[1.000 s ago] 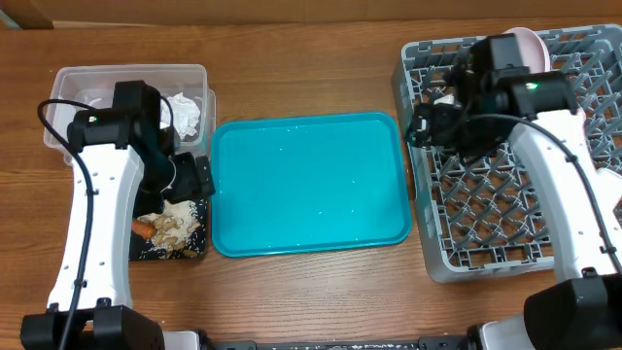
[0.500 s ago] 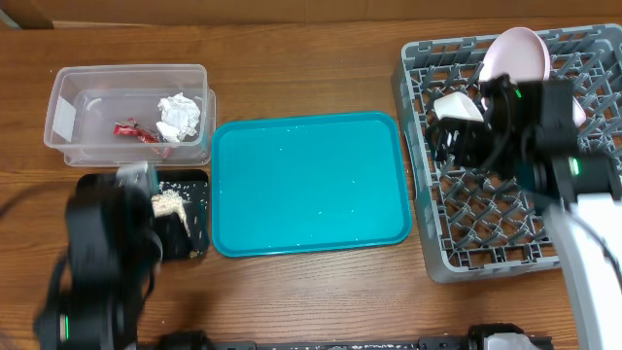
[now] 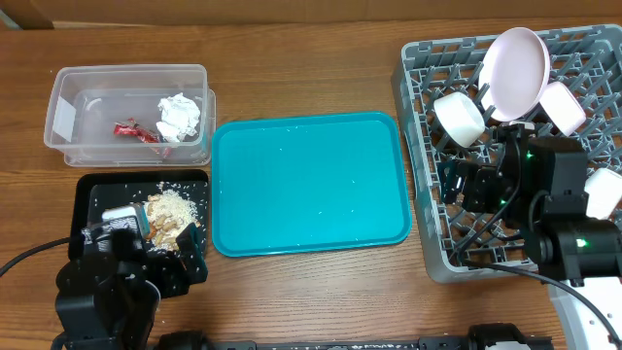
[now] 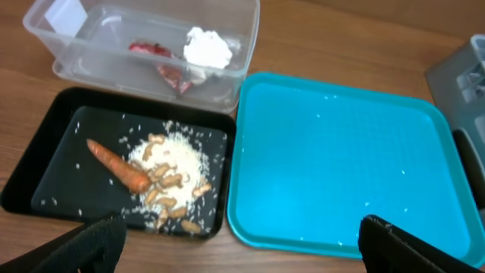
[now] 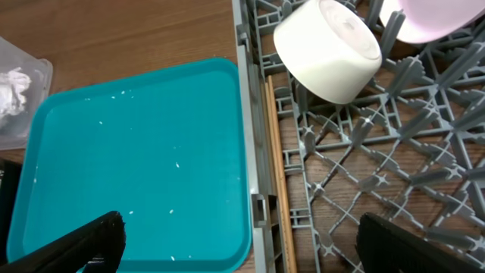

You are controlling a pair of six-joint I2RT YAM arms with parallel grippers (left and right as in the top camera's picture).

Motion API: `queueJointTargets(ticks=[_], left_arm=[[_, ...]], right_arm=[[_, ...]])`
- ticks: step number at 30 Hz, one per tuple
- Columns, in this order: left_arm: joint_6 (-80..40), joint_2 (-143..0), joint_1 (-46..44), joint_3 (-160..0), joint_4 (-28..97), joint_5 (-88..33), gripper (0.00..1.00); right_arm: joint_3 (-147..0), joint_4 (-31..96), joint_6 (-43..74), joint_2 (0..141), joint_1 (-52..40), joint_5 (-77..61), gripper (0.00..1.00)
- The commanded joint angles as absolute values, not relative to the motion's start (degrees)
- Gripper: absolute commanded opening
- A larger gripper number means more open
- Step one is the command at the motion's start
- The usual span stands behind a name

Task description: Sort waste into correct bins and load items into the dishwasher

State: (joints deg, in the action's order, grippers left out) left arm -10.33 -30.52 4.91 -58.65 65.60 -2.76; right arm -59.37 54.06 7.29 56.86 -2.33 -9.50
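Observation:
The clear tub holds the white tissue and the red wrapper. The black tray holds rice scraps and the carrot piece. The grey rack holds a round plate, a white cup and two small dishes. Chopsticks lie along the rack's left wall. My left gripper is open and empty at the black tray's front edge, as the left wrist view shows. My right gripper is open and empty over the rack's left part, its fingers also in the right wrist view.
A teal serving tray with a few stray rice grains lies between the bins and the rack. Bare wooden table runs along the back and front edges. A cardboard box corner shows at the far left back.
Both arms have drawn back toward the table's front edge. The left arm has moved off the bins, uncovering the tub and tray. The right arm has moved off the rack's back, uncovering the dishes.

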Motion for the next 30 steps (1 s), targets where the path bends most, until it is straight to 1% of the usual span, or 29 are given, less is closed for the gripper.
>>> queueJointTargets(ticks=[1, 11, 15, 22, 24, 30], left_arm=[[-10.72, -30.00, 5.13, -57.95, 67.55, -1.93, 1.00], [-10.72, -30.00, 5.13, -57.95, 70.15, -1.93, 1.00], [-10.72, -30.00, 5.13, -57.95, 70.22, -1.93, 1.00], [-10.72, -30.00, 5.13, -57.95, 70.26, -1.93, 1.00], [-10.72, -30.00, 5.13, -57.95, 70.26, -1.93, 1.00], [-10.72, -30.00, 5.13, -57.95, 70.26, -1.93, 1.00]], right_arm=[[-58.92, 53.91, 7.31, 58.02, -2.22, -8.58, 1.00], [-58.92, 53.93, 7.27, 61.78, -2.22, -8.40, 1.00], [-58.92, 56.03, 7.31, 62.08, -2.22, -3.07, 1.00], [-58.85, 57.36, 7.22, 57.06, -2.22, -1.89, 1.00], [-58.35, 55.18, 7.11, 54.13, -2.22, -1.74, 1.00], [-50.57, 38.06, 7.09, 39.38, -2.22, -1.85, 1.00]])
